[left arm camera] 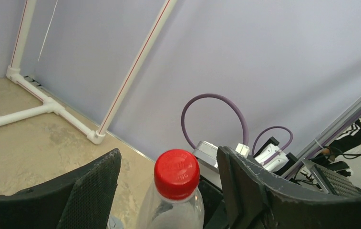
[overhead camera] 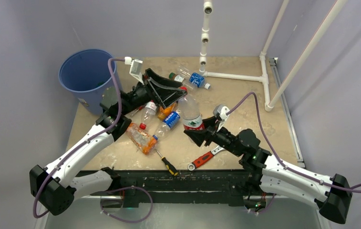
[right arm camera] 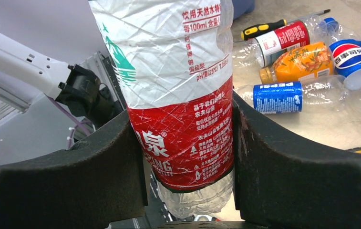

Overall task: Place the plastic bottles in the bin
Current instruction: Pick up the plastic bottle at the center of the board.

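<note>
Red-labelled bottle (right arm camera: 178, 95) clamped in right gripper (right arm camera: 185, 124); its red cap (left arm camera: 177, 174), lower centre of left wrist view, inside wide-spread left gripper (left arm camera: 169, 157).

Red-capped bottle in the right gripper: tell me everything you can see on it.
Clear plastic bottle, apparently empty, with a red screw cap. Its wrinkled label is white above with a green mountain, red below with Chinese print. The right gripper is shut on the red band, pads pressing both sides. The cap end sits between the open fingers of the left gripper, gaps either side, untouched.
</note>
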